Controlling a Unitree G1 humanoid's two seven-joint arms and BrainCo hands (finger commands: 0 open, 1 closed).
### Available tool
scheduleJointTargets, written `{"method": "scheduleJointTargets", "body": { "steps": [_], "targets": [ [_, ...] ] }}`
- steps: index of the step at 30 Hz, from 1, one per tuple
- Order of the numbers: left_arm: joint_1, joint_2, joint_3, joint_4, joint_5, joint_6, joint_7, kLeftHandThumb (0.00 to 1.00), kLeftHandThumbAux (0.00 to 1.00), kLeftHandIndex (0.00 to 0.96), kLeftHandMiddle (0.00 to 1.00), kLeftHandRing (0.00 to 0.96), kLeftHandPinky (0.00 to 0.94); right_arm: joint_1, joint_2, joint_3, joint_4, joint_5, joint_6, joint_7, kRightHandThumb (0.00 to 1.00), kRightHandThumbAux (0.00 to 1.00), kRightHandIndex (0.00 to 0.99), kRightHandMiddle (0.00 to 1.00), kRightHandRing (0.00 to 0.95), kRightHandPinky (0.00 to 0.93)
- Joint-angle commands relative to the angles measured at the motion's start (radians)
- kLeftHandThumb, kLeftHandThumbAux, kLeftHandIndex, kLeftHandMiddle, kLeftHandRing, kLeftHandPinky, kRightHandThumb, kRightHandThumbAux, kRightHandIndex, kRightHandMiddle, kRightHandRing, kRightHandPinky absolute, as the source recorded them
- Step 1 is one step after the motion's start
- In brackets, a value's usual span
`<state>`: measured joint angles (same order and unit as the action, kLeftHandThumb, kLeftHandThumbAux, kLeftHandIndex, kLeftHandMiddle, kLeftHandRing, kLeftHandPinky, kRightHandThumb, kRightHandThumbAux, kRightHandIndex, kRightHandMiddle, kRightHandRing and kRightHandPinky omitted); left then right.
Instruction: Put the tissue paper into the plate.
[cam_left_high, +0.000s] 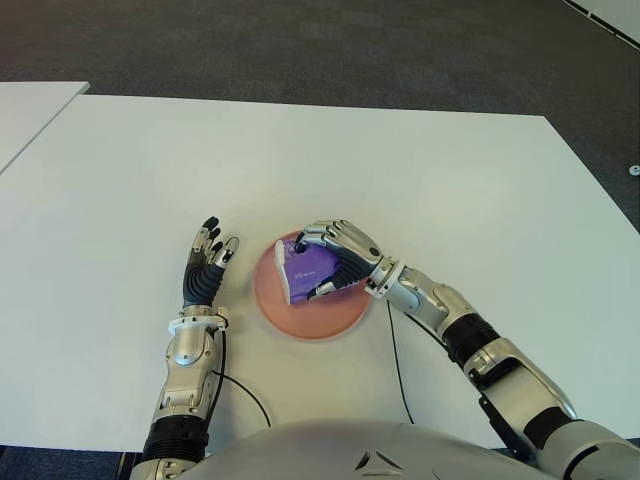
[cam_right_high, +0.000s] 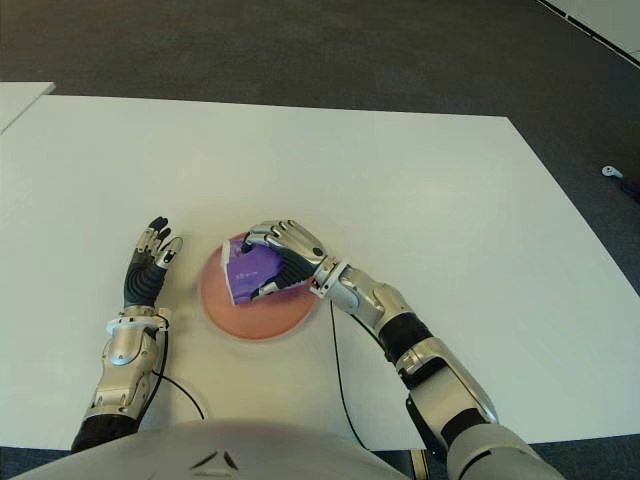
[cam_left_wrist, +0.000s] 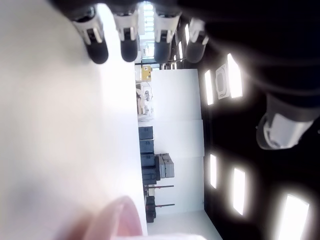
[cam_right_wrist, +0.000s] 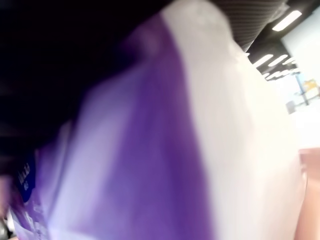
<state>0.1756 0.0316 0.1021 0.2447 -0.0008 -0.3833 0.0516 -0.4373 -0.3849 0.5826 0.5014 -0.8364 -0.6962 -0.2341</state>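
Right hand (cam_left_high: 335, 258), centre of the eye frame: your fingers are opening around the tissue pack (cam_left_high: 308, 270) and letting it go, thumb underneath on the near side. The right wrist view is filling with its purple-and-white wrapper, pressed right up against the palm.

The pack is sitting low over the pink plate (cam_left_high: 300, 322), inside its rim near the middle of the dish. You cannot tell whether its bottom edge is touching the plate yet.

Handling, as a judgement: a soft plastic-wrapped pocket pack, light, squashy, and slick on the film. It would likely give under a grip rather than resist, so a hard squeeze gains you nothing. Across the broad faces, where you were holding it, looks like the sound place to take it.

Left hand (cam_left_high: 207, 268): it is showing just left of the plate, lower left of centre, fingers spread and pointing away from the body, holding nothing.

All of this is on the white table (cam_left_high: 440, 190).
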Motion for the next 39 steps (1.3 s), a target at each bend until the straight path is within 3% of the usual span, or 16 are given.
{"method": "scheduleJointTargets", "body": {
  "steps": [1,10,25,35,39],
  "targets": [
    [0.032,-0.006,0.001,0.042,-0.007,0.041,-0.005,0.0,0.484,0.0,0.0,0.0,0.0,0.037,-0.047,0.049,-0.014,-0.075,0.037,0.071,0.113,0.414,0.01,0.011,0.009,0.008],
    [0.022,-0.006,0.005,0.057,-0.013,0.032,-0.008,0.0,0.487,0.0,0.0,0.0,0.0,0.041,-0.061,0.054,-0.045,-0.063,0.054,0.086,0.05,0.352,0.0,0.0,0.0,0.0],
    [0.018,-0.001,0.006,0.062,-0.011,0.028,-0.007,0.0,0.477,0.0,0.0,0.0,0.0,0.055,-0.083,0.042,-0.09,-0.031,0.062,0.132,0.028,0.317,0.0,0.0,0.0,0.0],
    [0.019,-0.002,0.006,0.066,-0.013,0.022,-0.009,0.0,0.474,0.0,0.0,0.0,0.0,0.052,-0.101,0.003,-0.129,0.039,0.023,0.159,0.032,0.3,0.0,0.0,0.0,0.0],
    [0.019,-0.001,0.005,0.066,-0.013,0.018,-0.011,0.0,0.475,0.0,0.0,0.0,0.0,0.047,-0.129,-0.05,-0.186,0.127,0.009,0.222,0.027,0.294,0.0,0.0,0.0,0.0]
  ]
}}
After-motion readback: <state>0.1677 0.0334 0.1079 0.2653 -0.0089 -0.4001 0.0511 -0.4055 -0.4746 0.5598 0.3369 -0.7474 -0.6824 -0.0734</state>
